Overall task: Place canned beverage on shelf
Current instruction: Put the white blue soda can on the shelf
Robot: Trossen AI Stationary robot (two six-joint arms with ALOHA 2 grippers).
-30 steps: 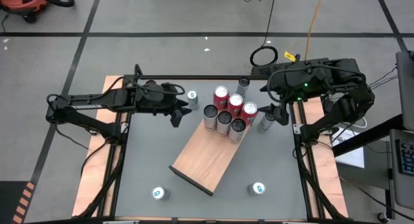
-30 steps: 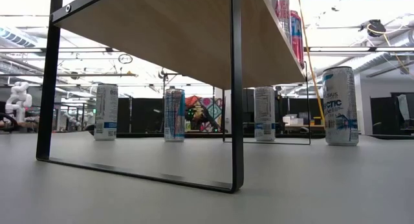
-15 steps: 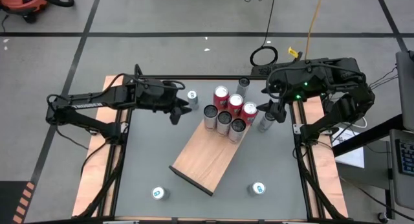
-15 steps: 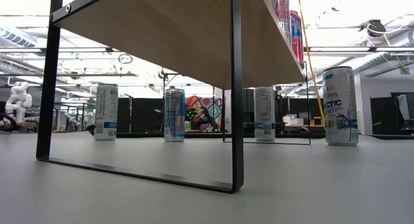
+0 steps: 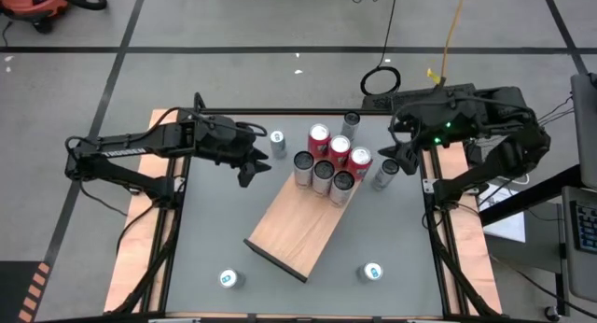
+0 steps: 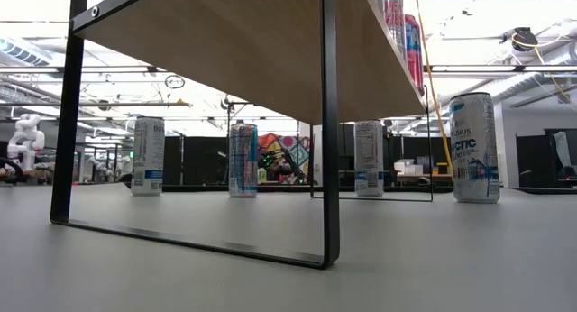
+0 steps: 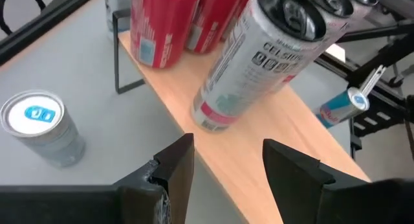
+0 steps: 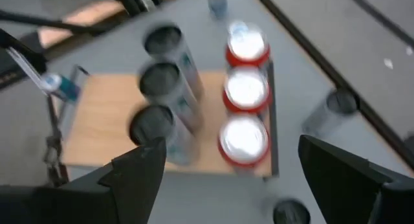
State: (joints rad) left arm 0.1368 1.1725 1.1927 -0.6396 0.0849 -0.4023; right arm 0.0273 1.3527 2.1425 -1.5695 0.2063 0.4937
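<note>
Grey tabletop point(image 5: 215, 225), concrete floor with dark lines around it. Shelf point(image 5: 297, 231) sits mid-table, set diagonally: long axis runs from the near-left end up toward the far-right end, black strips on the short ends. Low view looks under the board, black frame leg point(image 6: 330, 123) in front.

Six cans stand upright, clustered at the shelf's far end: three red-topped cans point(image 5: 338, 150) in one row, three silver cans point(image 5: 322, 175) in the row beside them, all close together.

Loose cans on the tabletop: one just left of the cluster point(image 5: 277, 139), one behind it point(image 5: 351, 123), one to its right point(image 5: 385, 173), two near the front edge point(image 5: 229, 279) and point(image 5: 372, 272).

Left gripper point(image 5: 254, 164) hangs left of the cluster, near the shelf's far-left corner. Jaws partly spread, nothing between them, touching nothing; its wrist view shows the fingers point(image 7: 173, 166) apart with the nearest silver can beyond.

Right gripper point(image 5: 396, 146) is over the table's far-right side, above and behind the can to the right of the shelf. Jaws wide apart, empty; fingers point(image 8: 139, 172) frame the can cluster from above.
</note>
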